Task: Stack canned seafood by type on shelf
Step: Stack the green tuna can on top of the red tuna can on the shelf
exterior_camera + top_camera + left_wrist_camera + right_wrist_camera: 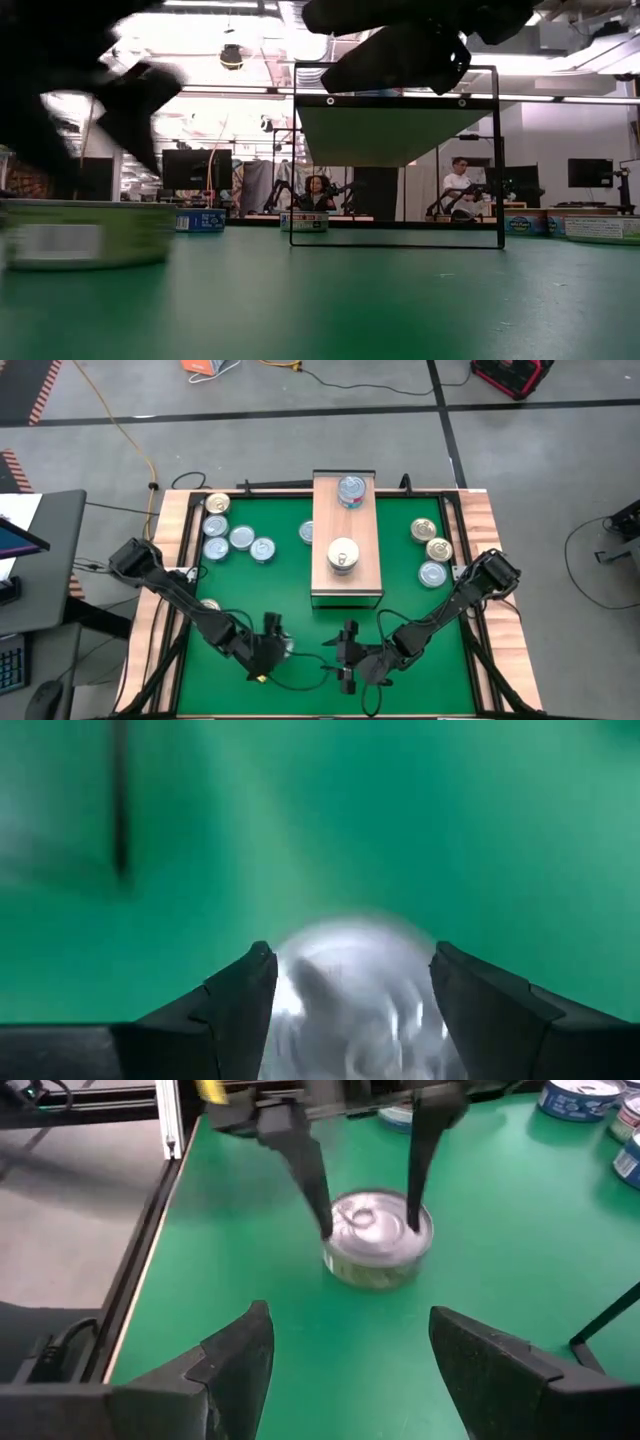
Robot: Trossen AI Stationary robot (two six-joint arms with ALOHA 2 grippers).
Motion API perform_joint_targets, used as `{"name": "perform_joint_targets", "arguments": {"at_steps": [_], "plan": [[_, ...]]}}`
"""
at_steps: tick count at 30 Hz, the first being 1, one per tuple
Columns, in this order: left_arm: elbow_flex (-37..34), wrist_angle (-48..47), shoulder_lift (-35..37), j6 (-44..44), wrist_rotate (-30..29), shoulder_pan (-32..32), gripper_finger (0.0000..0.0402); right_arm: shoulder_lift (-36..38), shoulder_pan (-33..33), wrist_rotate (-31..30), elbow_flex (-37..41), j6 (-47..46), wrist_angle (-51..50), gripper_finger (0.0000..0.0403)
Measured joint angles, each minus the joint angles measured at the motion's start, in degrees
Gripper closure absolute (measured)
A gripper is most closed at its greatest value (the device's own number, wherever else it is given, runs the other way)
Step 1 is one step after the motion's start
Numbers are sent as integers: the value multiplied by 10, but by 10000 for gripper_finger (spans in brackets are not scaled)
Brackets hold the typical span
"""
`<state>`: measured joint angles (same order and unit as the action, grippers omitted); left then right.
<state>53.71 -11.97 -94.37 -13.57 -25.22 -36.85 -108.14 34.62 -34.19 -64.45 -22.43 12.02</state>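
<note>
- The left gripper hangs low over the near left part of the green mat. Its two fingers stand either side of a silver-topped can that sits on the mat.
- In the right wrist view the fingertips reach down to the can's top rim, but whether they press on it is hard to tell. The gripper looks half-spread around the can rather than lifting it.
- The left wrist view shows that same can only as a bright smear between the dark fingers, its lower part cut off by the frame.
- The right gripper waits just beside, near the mat's front middle, jaws spread wide and holding nothing.
- The shelf lies lengthwise at the mat's centre. It carries a blue-silver can at its far end and a white-topped can towards its near end.
- Loose cans lie in a left cluster and a right cluster. One more can is partly hidden by the left arm.
- In the low view a large blurred can fills the left foreground, and the arms are only dark shapes above it.
- People sit in the room behind the table.
</note>
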Motion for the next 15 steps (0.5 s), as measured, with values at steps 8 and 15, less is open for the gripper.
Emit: {"name": "perform_joint_targets", "arguments": {"at_steps": [8,15], "plan": [[27,81,11,111,-126,0,148,2,14,-1,0,-31,-36,111],[37,-126,70,-150,-46,10,148,-60,-15,0,-2,-16,74,111]]}}
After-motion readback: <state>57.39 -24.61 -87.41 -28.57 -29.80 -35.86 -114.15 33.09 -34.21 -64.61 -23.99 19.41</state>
